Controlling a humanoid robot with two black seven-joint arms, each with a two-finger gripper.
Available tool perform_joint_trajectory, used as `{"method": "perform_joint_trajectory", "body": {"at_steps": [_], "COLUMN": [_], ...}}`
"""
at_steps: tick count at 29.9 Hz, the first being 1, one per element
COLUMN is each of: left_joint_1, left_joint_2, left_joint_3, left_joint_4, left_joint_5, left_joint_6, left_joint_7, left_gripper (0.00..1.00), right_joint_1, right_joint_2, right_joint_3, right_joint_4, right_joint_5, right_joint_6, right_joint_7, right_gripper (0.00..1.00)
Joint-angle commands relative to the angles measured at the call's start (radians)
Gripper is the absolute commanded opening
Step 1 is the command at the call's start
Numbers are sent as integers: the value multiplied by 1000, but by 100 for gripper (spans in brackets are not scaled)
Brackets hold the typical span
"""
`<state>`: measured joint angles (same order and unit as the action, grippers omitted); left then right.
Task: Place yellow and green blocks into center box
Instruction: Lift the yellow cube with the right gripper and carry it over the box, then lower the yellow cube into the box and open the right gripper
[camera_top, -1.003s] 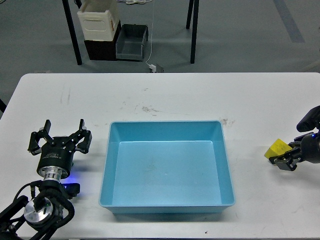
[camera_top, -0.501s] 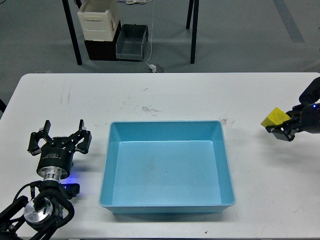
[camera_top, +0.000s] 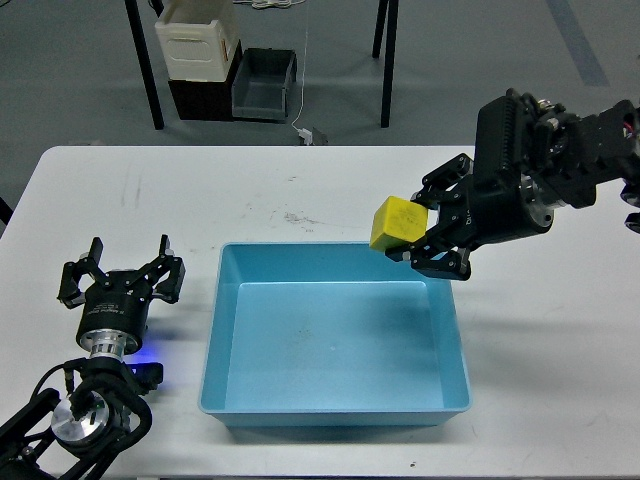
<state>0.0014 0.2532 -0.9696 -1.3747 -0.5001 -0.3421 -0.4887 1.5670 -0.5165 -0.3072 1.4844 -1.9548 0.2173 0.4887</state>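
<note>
Two arms show in the head view. The right arm reaches in from the 3 o'clock edge, its thick black body angled down toward the middle, and the right gripper (camera_top: 428, 232) has its fingers clamped on the yellow block (camera_top: 397, 222), one finger above and one below. The block hangs in the air over the far right corner of the center box (camera_top: 226, 330), at about 1 o'clock from the tray's middle, clear of its floor. The left arm comes up from the 7 o'clock corner and the left gripper (camera_top: 121, 272) points away from the camera with its fingers spread apart, holding nothing, just beside the tray's left wall at 9 o'clock.

The right arm is cut off by the frame edge, and the block's far side is hidden against the gripper. No green block can be made out.

Beyond the white table (camera_top: 150, 190), at 11 o'clock, a cream-white crate (camera_top: 197, 38) stands on a dark box beside a small grey bin (camera_top: 264, 84) on the floor.
</note>
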Motion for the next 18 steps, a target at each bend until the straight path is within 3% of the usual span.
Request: {"method": "perform_joint_trajectory", "body": {"at_steps": [1,8,12,15,17,18], "left_joint_1": [0,-3,-3,-1,-1,-1], "left_joint_2": [0,4,11,14,14,14], "left_joint_3": [-3,-43,-51,-58,-64,-72], "left_joint_4": [0,-1,-1,-1,-3,-3], "left_joint_5": [-1,-2,-2,-2,-3,-3], "left_joint_6": [-1,-2,-3,-3,-5,-6], "left_joint_7": [0,0,0,0,0,0], "left_gripper": [100,100,100,100,100,100], "right_joint_1": [-8,-87,-140,-171,-185,-189], "right_joint_2": [108,245,306,323,334,336], "right_joint_3": [-55,-104,-112,-110,-109,-109], "right_joint_4": [-47,-194,-248,-269,-277,-283], "right_joint_5": [-1,-1,1,17,22,27], "right_joint_6": [1,1,1,1,1,1], "right_joint_7": [0,0,0,0,0,0], "right_gripper": [1,5,21,63,97,99]}}
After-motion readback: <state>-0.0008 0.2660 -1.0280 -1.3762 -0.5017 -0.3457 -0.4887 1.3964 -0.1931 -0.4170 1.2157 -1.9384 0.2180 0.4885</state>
